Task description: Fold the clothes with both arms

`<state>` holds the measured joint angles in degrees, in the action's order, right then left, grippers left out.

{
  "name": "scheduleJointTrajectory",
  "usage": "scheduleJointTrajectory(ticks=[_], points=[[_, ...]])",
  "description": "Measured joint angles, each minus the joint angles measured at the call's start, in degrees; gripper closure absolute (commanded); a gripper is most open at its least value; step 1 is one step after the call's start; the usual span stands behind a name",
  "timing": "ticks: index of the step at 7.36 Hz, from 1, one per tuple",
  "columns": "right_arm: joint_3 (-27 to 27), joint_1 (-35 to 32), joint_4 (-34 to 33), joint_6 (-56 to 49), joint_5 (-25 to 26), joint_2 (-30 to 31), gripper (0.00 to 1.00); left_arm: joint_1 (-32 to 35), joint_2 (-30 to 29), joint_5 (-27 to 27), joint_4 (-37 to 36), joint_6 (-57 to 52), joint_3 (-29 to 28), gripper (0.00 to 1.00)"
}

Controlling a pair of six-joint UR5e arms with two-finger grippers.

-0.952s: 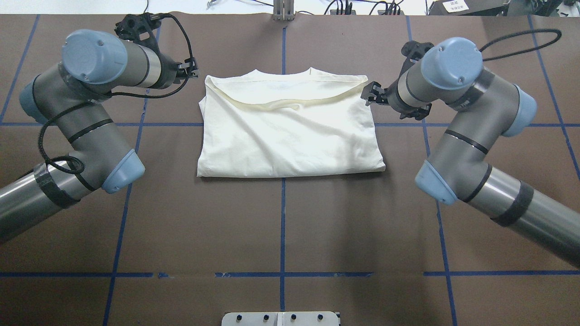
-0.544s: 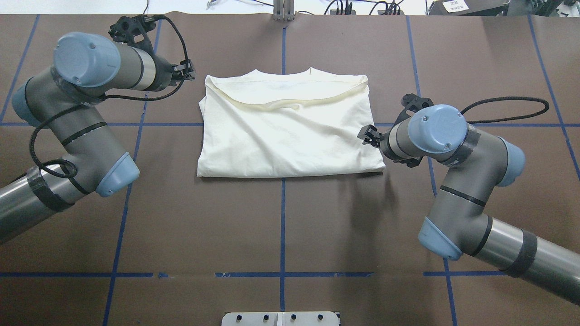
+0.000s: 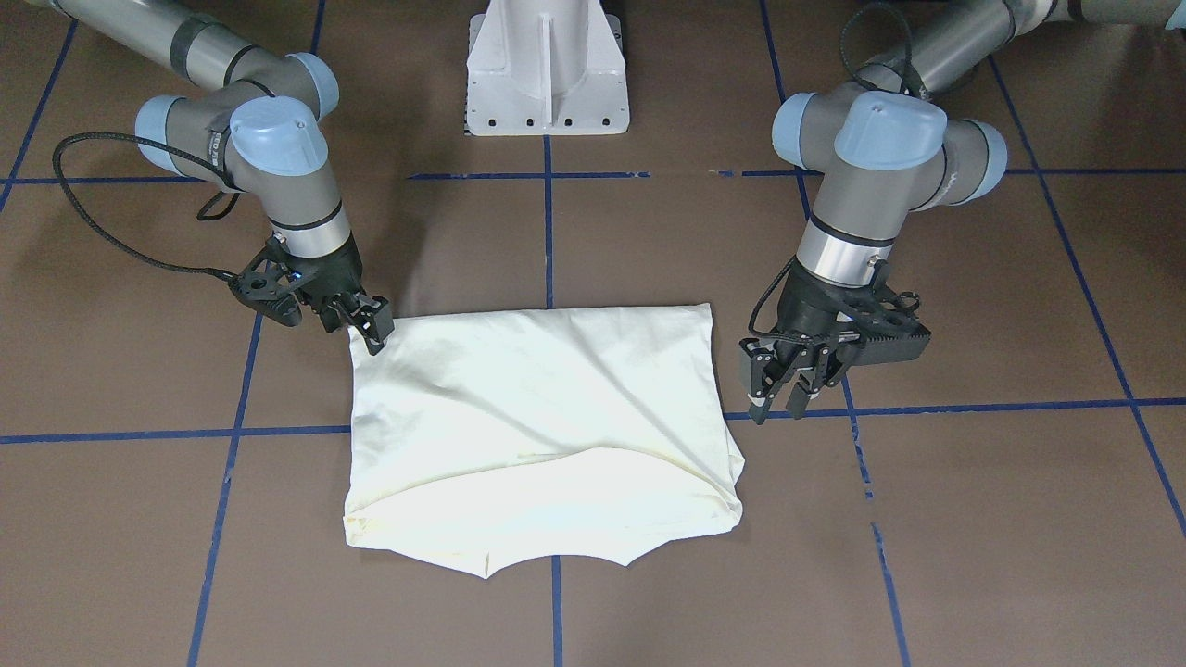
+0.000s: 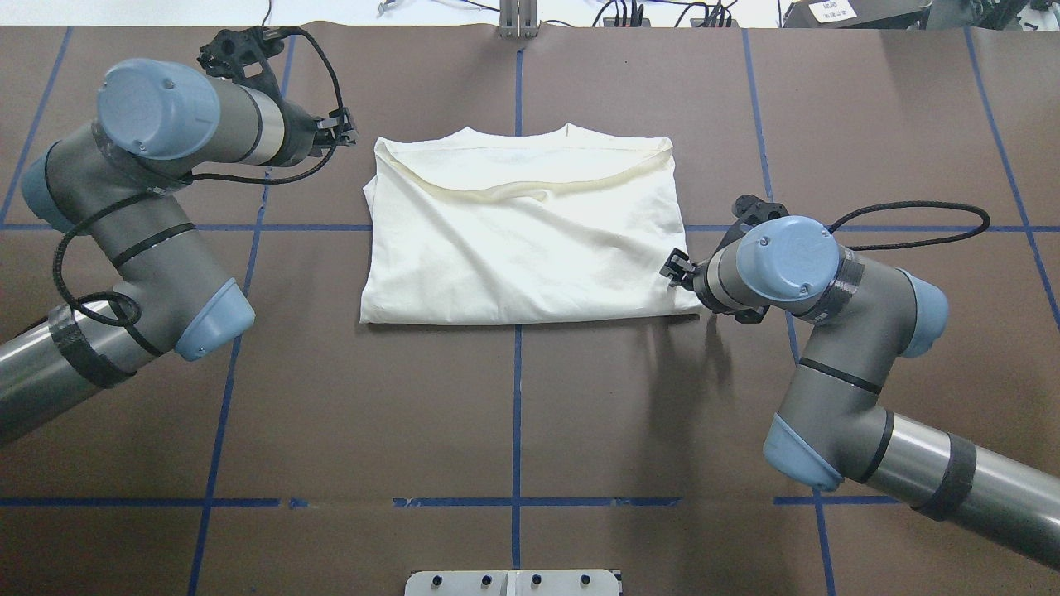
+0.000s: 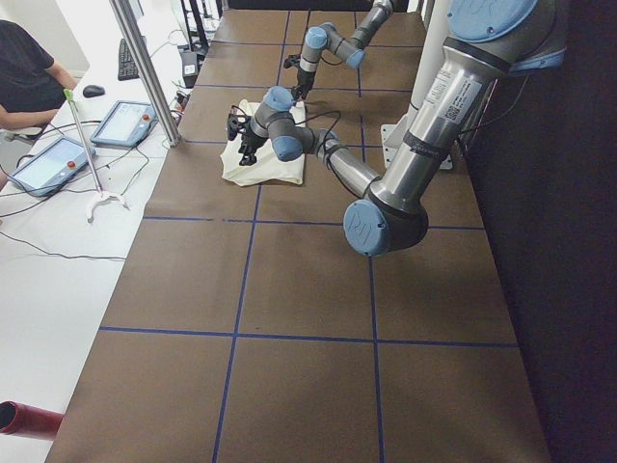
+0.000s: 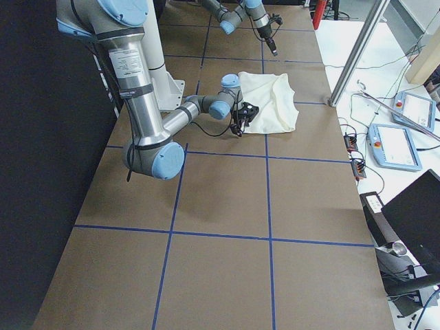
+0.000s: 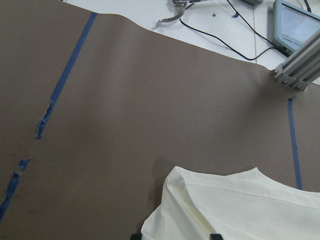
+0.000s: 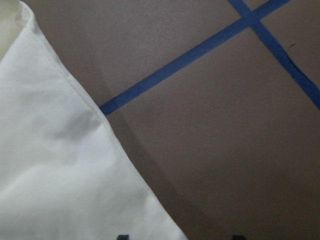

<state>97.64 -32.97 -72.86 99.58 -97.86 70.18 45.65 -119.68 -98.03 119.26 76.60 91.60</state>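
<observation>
Currently: left black two-finger gripper jaws apart, empty, just beside far-left corner | cream-white folded cotton T-shirt flat, plain side up, mid brown matte table | right black two-finger gripper jaws apart, empty, at near-right edge, probably staging corner pinches for next fold.

The bottom edge of each wrist view cuts off the jaws, leaving only dark tips.

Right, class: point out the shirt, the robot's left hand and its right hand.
shirt (image 3: 537, 408), front-facing view, middle of the folded cloth.
left hand (image 3: 776, 403), front-facing view, between its fingertips.
right hand (image 3: 371, 332), front-facing view, between its fingertips.
</observation>
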Motion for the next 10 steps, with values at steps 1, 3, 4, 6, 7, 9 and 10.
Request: scheduleJointTrajectory(ticks=[1,3,4,6,7,9,10], points=[[0.12,0.0,0.0,0.14,-0.1,0.05,1.0,-0.01,0.03,0.02,-0.04,-0.02,0.11,0.45],[0.7,0.07,0.05,0.17,-0.41,0.04,1.0,0.04,0.02,0.03,-0.13,0.0,0.25,0.45],[1.68,0.08,0.07,0.18,-0.56,0.34,1.0,0.05,0.03,0.01,-0.15,-0.02,0.25,0.45],[11.13,0.61,0.01,0.17,-2.88,6.07,1.0,0.05,0.03,-0.14,-0.19,0.04,0.51,0.44],[19.05,2.18,0.02,0.2,-5.37,11.76,1.0,-0.04,0.31,-0.28,-0.22,0.09,1.12,0.44],[32.08,8.44,0.0,0.94,-11.98,21.22,1.0,-0.51,1.48,-1.21,-0.25,0.13,2.99,0.42],[34.8,13.56,-0.04,1.56,-14.08,23.21,0.01,-0.63,2.27,-3.61,-0.25,0.22,4.82,0.41]])
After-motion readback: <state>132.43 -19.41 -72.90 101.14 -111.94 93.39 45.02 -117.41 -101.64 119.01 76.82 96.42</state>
